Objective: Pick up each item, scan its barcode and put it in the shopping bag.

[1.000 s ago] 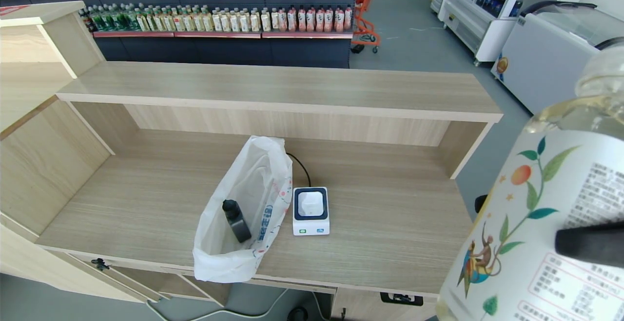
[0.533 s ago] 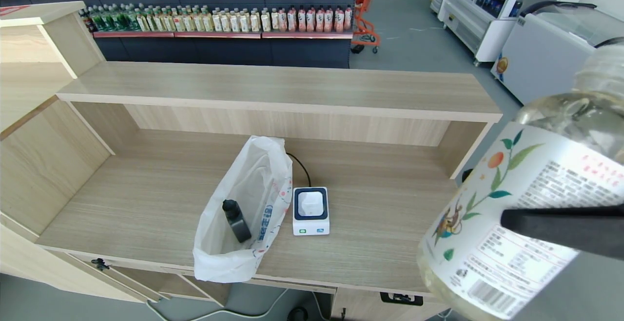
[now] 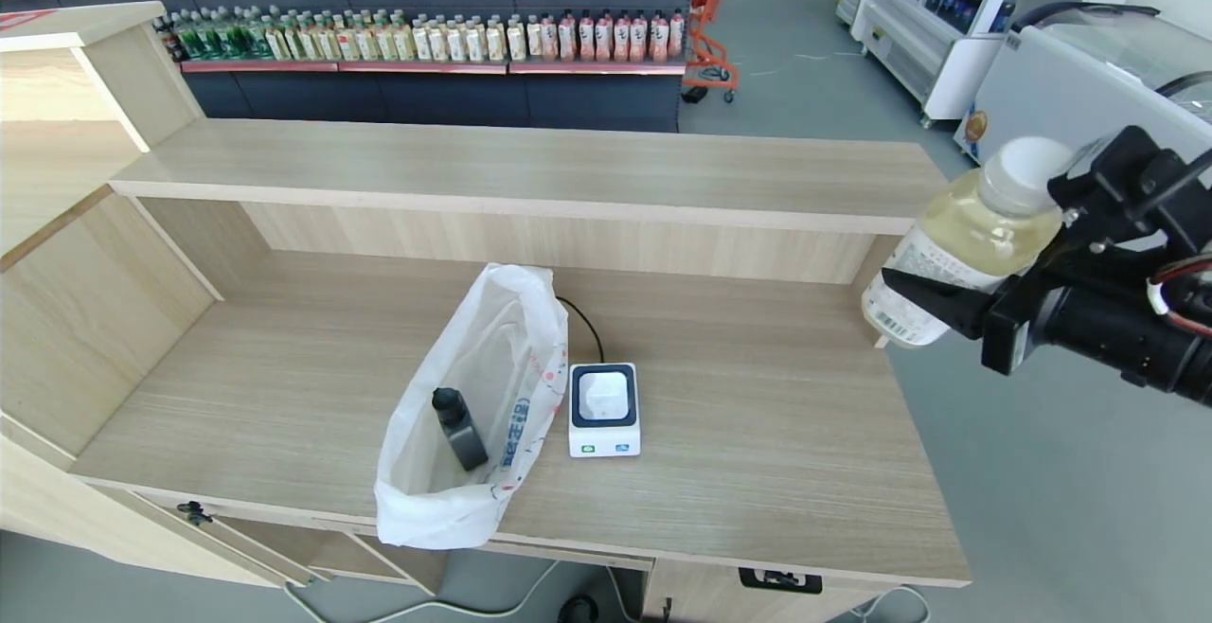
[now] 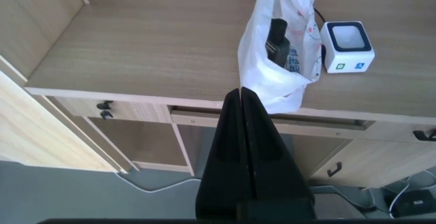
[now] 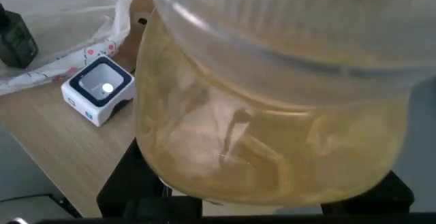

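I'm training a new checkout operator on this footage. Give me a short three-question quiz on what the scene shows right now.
1. What does the right gripper hold? A) a dark bottle B) a bottle of pale yellow drink C) nothing
2. True or false: the shopping bag already has a dark bottle in it.
3. Fill in: the scanner stands on the robot's ____ side of the bag.
Key: 1 B; 2 true; 3 right.

The shopping bag [image 3: 516, 358] lies on the tabletop [image 3: 757, 434], its near end overhanging the front edge, with a small bottle [image 3: 459, 429] inside. The scanner [image 3: 604, 409] sits just right of it. A drink bottle [image 3: 966, 244], clamped in the right gripper [image 3: 937, 277], is off the tabletop's right edge.
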Motion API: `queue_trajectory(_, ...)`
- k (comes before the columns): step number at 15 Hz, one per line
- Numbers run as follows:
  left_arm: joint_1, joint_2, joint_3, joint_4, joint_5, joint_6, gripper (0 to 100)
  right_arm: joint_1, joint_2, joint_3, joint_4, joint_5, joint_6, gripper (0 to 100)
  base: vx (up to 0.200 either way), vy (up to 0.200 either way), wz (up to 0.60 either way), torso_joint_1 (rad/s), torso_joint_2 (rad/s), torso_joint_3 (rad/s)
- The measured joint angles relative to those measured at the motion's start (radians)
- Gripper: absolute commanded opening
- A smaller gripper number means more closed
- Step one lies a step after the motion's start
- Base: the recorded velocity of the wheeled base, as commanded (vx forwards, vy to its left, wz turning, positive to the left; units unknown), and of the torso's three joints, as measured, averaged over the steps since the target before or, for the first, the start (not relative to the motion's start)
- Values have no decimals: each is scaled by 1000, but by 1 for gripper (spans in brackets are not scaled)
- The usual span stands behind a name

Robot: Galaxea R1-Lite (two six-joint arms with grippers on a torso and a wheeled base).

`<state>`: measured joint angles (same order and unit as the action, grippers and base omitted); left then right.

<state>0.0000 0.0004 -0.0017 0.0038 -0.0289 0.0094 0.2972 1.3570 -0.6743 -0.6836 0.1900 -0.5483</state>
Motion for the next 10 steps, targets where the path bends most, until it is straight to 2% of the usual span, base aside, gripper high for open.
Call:
queue_trajectory(2,0,0,0,0,0,1,0,-3,47,60,-139,-8,-103,0,0,0,0,0,0,0)
queue_trajectory(4,0,0,0,0,0,1,0,-3,84,122,-252,-9,-152,0,0,0,0,0,0,0)
queue_trajectory(7,0,0,0,-1,-1,13,0,-1,125,188,-319,-4,-177,0,0,0,0,0,0,0)
queue_trajectory(8,0,0,0,-1,-2,20,0,0,137,192,-327,8,-192,0,0,200,0,2,2,-2)
queue_trajectory(10,0,0,0,0,-2,8,0,5,161,192,-350,37,-208,0,0,200,0,-5,2,0)
